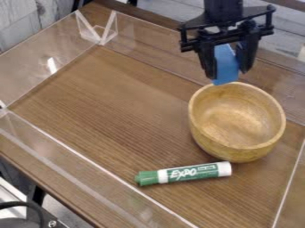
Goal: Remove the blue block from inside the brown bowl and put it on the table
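Note:
The blue block (226, 61) hangs in the air above the far rim of the brown bowl (237, 119), held between the black fingers of my gripper (226, 64), which is shut on it. The bowl is light wood, round and empty inside, resting on the table (107, 107) at the right. The gripper points nearly straight down over the back right part of the table, a little left of the bowl's centre.
A white marker with a green cap (181, 175) lies in front of the bowl near the front edge. Low clear acrylic walls (48, 62) border the tabletop, with a folded clear piece (98, 28) at the far left corner.

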You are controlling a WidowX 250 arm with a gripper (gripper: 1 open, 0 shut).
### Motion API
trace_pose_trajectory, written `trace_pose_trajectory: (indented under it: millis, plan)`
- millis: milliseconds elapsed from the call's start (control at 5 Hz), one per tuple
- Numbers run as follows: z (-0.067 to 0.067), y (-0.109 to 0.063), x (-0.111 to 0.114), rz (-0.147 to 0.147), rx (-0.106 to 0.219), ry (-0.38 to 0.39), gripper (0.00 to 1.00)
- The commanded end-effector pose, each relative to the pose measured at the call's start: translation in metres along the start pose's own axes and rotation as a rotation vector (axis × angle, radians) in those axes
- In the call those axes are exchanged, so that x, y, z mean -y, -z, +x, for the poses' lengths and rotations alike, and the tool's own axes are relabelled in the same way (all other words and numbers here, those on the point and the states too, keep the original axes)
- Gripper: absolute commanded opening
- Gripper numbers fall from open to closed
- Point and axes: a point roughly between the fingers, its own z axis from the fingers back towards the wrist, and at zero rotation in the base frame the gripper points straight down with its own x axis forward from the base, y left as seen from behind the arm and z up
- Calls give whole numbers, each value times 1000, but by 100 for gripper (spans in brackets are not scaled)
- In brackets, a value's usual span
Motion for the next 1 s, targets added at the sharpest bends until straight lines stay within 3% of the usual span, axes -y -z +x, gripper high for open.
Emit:
trace_pose_trajectory:
  millis: [0, 400, 800]
  plan:
    - [-3, -27, -12, -51, 45, 77, 0]
    - [2, -32, -68, -46, 7, 237, 0]
    - [-2, -23, -108, -54, 1, 345, 0]
